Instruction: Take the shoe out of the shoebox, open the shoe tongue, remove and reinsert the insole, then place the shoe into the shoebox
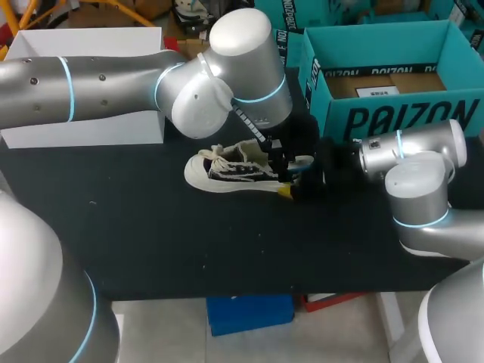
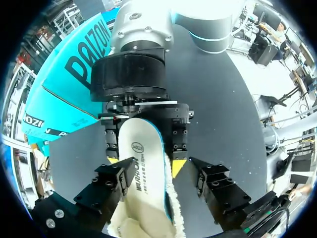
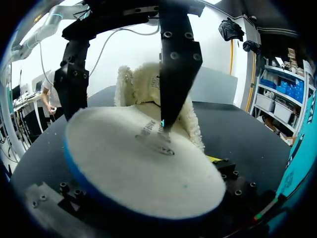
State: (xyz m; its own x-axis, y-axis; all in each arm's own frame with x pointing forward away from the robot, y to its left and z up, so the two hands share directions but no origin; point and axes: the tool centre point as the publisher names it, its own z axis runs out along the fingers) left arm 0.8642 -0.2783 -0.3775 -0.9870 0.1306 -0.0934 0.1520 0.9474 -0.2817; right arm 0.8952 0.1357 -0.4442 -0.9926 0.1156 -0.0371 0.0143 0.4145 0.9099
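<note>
Black table (image 1: 151, 242), white box (image 1: 83, 132) — far left

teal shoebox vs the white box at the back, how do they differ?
Colour: the teal shoebox is teal with large dark print on its front; the white box is plain white. Place: the teal shoebox stands back right, the white box back left. Inside: the teal shoebox shows brown card and a white label; the white box shows only white. Both appear open on top; neither holds the shoe.

Large lettering on the shoebox (image 1: 408, 117) (insole (image 2: 143, 168) stamped too).
</note>
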